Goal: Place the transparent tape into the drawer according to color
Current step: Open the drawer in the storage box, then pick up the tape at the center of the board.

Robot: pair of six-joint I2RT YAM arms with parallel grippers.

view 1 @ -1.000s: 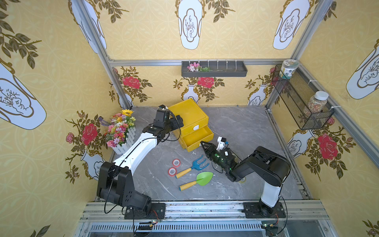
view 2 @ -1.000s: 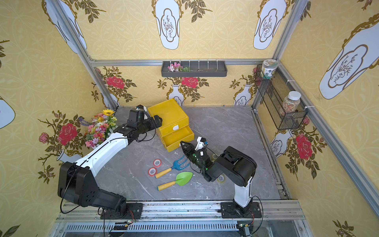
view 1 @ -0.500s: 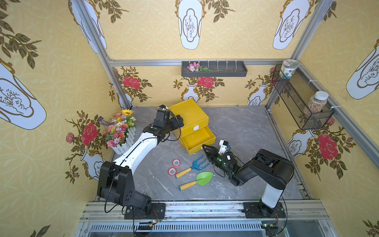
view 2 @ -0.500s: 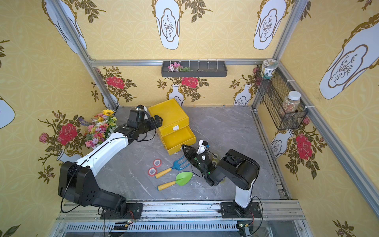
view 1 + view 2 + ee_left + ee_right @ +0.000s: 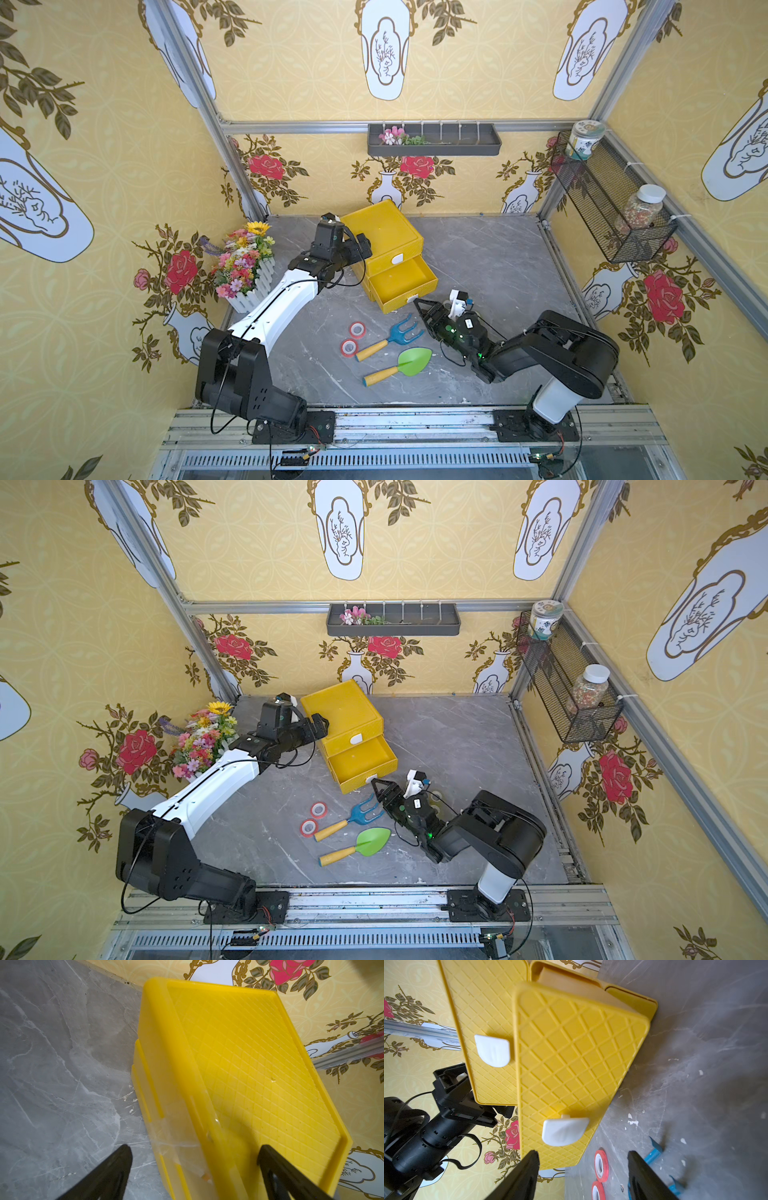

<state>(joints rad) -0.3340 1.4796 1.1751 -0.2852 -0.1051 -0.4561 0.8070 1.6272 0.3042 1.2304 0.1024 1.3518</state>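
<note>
Right tool (image 5: 583,1152) is hovering spread, empty, at the handle (image 5: 564,1130) of the open drawer (image 5: 401,280); left tool (image 5: 195,1146) is gaping behind the drawer. Red tapes (image 5: 357,329) are lying before it; a reach risks shunting the rake (image 5: 405,332) into them.

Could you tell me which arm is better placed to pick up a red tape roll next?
Probably right: the right fingers stand open, empty, nearest the red tape rolls; the left fingers straddle the yellow cabinet.
</note>
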